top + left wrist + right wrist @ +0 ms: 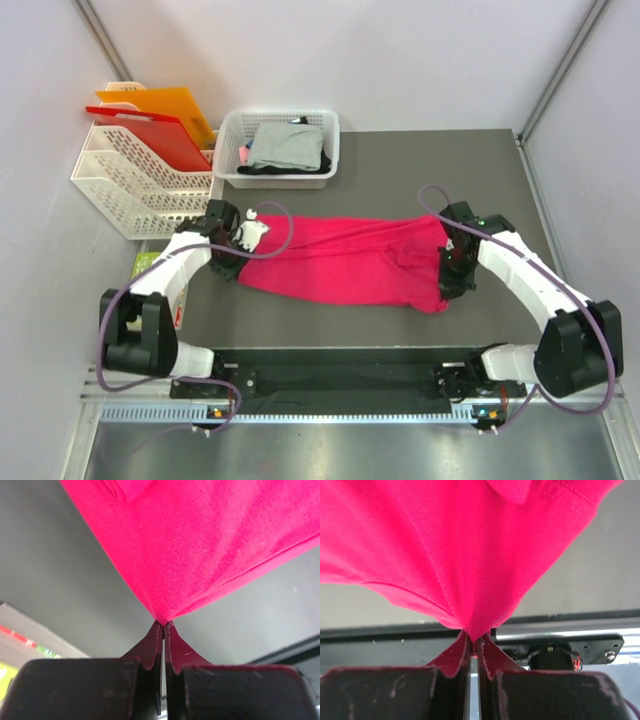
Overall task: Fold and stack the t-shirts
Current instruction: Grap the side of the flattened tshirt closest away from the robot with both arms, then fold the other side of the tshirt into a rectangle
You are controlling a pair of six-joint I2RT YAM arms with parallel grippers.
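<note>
The pink-red t-shirt [345,260] hangs stretched between my two grippers above the dark table. My left gripper [228,262] is shut on its left corner, seen in the left wrist view [163,622] with the hem [200,545] fanning away. My right gripper [450,272] is shut on the right end; in the right wrist view [474,642] the cloth [455,545] bunches into the jaws. The grey t-shirt [288,143] lies folded on the black t-shirt [322,160] in the white basket [234,130].
A white rack [130,180] at the back left holds an orange folder [170,108] and a red folder [150,130]. A green-and-white card [150,263] lies at the left table edge. The black rail [340,375] runs along the near edge.
</note>
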